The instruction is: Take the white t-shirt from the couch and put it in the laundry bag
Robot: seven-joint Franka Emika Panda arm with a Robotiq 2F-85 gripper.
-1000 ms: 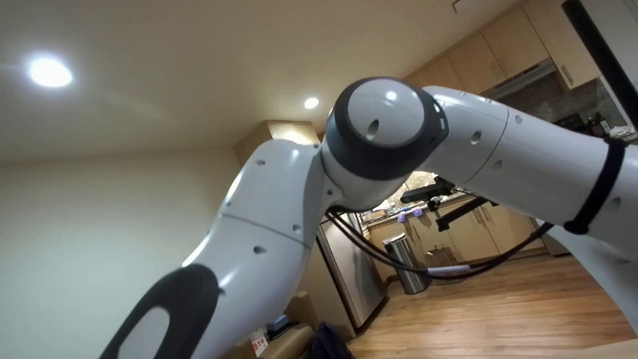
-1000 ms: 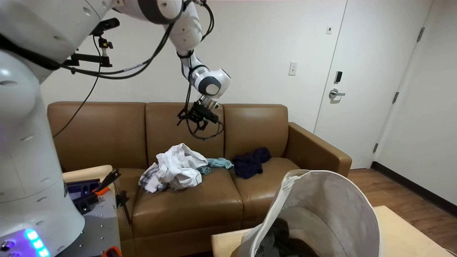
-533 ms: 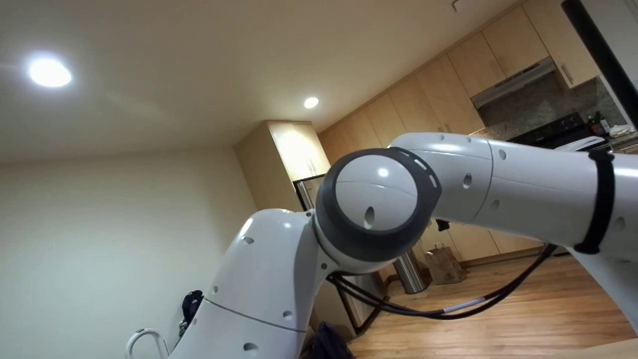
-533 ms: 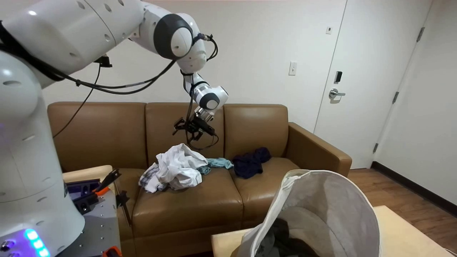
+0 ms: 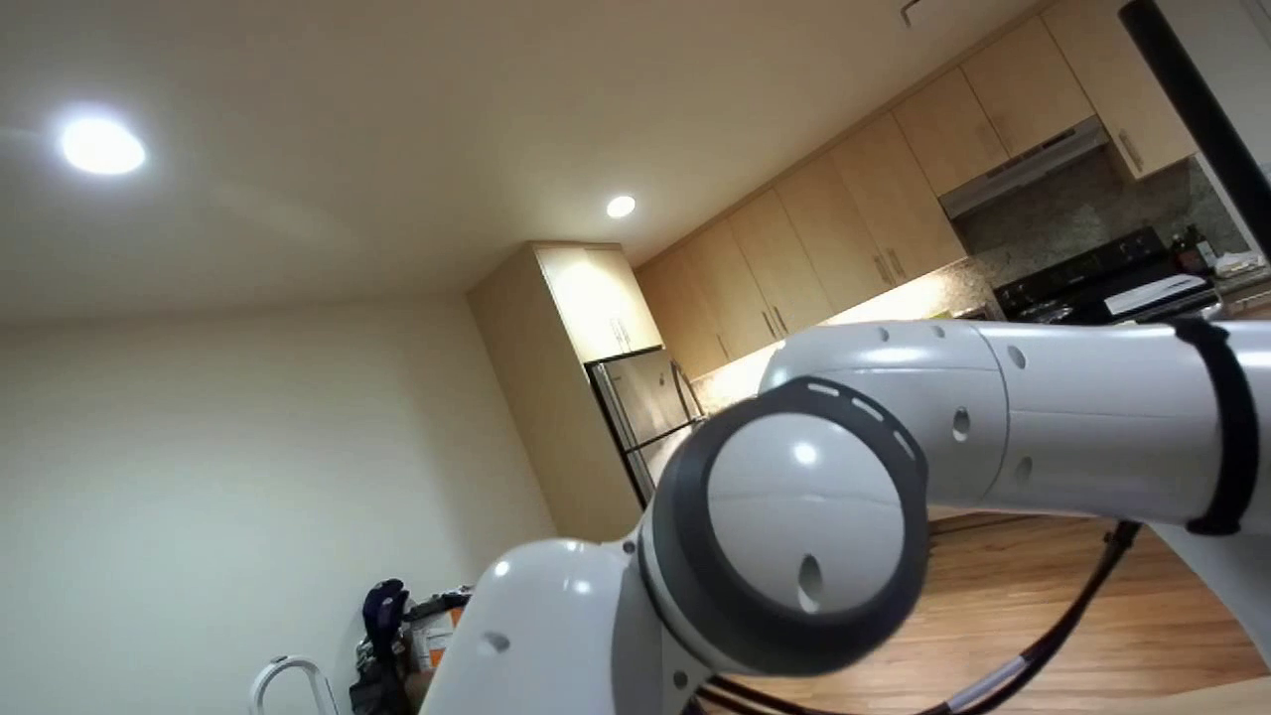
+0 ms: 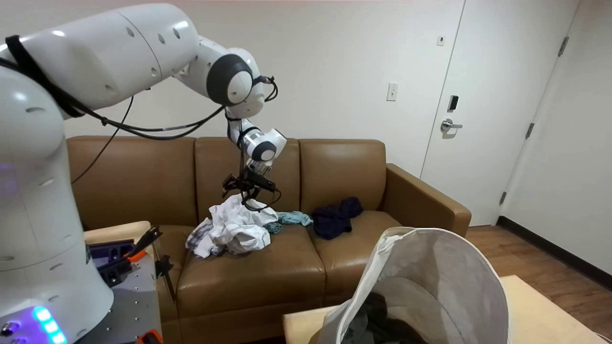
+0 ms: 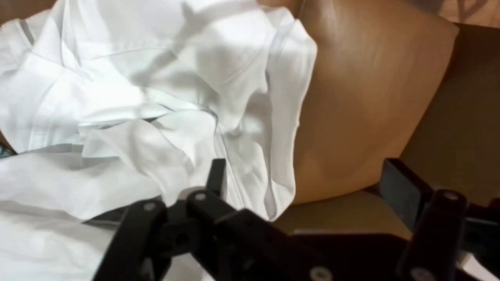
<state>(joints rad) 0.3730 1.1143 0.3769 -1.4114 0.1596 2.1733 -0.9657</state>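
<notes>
The white t-shirt (image 6: pixel 239 222) lies crumpled on the brown couch (image 6: pixel 253 282). It also fills the left of the wrist view (image 7: pixel 175 78). My gripper (image 6: pixel 239 193) is at the upper edge of the shirt pile in an exterior view; whether it touches is unclear. In the wrist view my gripper (image 7: pixel 302 175) is open and nothing is held. One finger (image 7: pixel 216 177) is over the shirt; the other finger (image 7: pixel 402 191) is beyond its edge, with couch between them. The laundry bag (image 6: pixel 440 267) is white, open at the top, with dark cloth (image 6: pixel 377 320) inside.
A plaid cloth (image 6: pixel 201 241) lies at the shirt's left. A teal cloth (image 6: pixel 294 218) and a navy cloth (image 6: pixel 337 219) lie to its right. The bag stands on a wooden table (image 6: pixel 540 310). The couch's armrest (image 6: pixel 425 200) is at the right.
The arm has lowered. The gripper has moved down and a little left in an exterior view, from above the clothes to the top of the white shirt. The clothes and bag have not moved.
</notes>
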